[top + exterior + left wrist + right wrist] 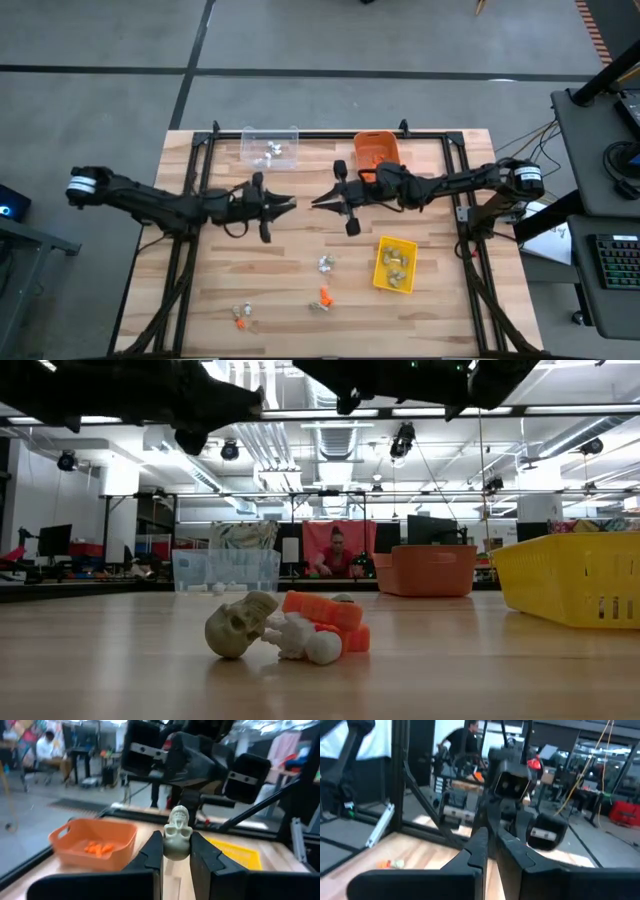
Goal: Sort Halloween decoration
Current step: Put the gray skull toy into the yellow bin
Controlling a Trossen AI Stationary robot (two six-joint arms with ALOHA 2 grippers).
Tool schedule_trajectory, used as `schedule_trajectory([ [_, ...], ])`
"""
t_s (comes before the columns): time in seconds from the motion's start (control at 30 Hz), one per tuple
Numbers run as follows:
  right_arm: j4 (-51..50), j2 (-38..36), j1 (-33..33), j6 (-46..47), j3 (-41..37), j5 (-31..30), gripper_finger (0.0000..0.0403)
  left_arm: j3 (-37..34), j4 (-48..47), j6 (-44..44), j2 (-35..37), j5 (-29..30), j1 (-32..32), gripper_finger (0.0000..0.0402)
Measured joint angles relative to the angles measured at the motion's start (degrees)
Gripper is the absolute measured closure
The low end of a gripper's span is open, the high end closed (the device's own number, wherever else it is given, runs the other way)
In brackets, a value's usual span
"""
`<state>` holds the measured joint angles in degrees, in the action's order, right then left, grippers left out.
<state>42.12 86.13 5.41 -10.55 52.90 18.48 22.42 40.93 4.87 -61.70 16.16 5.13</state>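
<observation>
My left gripper (288, 204) hovers over the middle of the table, shut on a small tan-grey skull trinket (177, 834). My right gripper (318, 203) faces it tip to tip, shut and empty (491, 837); its body (185, 760) fills the left wrist view behind the skull. More trinkets lie on the wood: a silvery cluster (325, 264), an orange and pale cluster (322, 297) and another pair (240, 316). In the low view a skull (240, 625), an orange piece (325, 612) and a white piece (312, 645) rest in a heap on the tabletop. My left gripper pinches the skull trinket by its two sides (166, 842) between the free ends of both fingers (152, 851). The fingers are level and point toward the table's right. The skull is lifted clear of the table and stands up above the fingertips.
A clear bin (270, 147) with white pieces and an orange bin (377, 152) with orange pieces (97, 848) stand at the far edge. A yellow bin (395, 264) with tan pieces sits near right. A black frame (200, 140) borders the table. A person (335, 552) sits beyond.
</observation>
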Motion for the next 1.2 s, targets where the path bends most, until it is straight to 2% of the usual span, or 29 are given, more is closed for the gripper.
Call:
schedule_trajectory([
  [0.13, 0.3, 0.0, -0.8, 0.5, 0.6, 0.1, 0.0374, -0.1, 6.8, -2.0, -4.8, 0.0, 0.9, 0.0377],
  [0.27, 0.3, 0.2, -1.2, 1.0, 1.1, 0.2, 0.037, 2.3, 9.3, -4.2, -9.8, 0.0, 1.1, 0.0377],
  [0.5, -0.6, 0.3, -1.1, 0.5, 1.1, -0.9, 0.0369, 7.9, 9.6, -8.2, -15.5, -0.2, 1.2, 0.0377],
  [0.7, -1.7, 0.3, -1.1, -1.2, 1.1, -1.1, 0.037, 9.2, 9.0, -8.8, -16.6, -0.2, 1.2, 0.0377],
  [0.87, -2.0, 0.3, -1.5, -5.1, 1.1, -9.5, 0.0378, 8.8, 8.7, -7.8, -16.5, -0.2, 1.2, 0.0377],
  [0.97, -1.2, 0.3, -1.6, -0.2, 1.1, -14.7, 0.0381, 8.8, 8.2, -7.4, -16.5, -0.1, 1.2, 0.0377],
  [1.2, -5.2, 0.2, -1.7, 6.0, 1.1, -15.5, 0.0333, 8.7, 7.7, -7.4, -16.5, 0.0, 1.2, 0.0376],
])
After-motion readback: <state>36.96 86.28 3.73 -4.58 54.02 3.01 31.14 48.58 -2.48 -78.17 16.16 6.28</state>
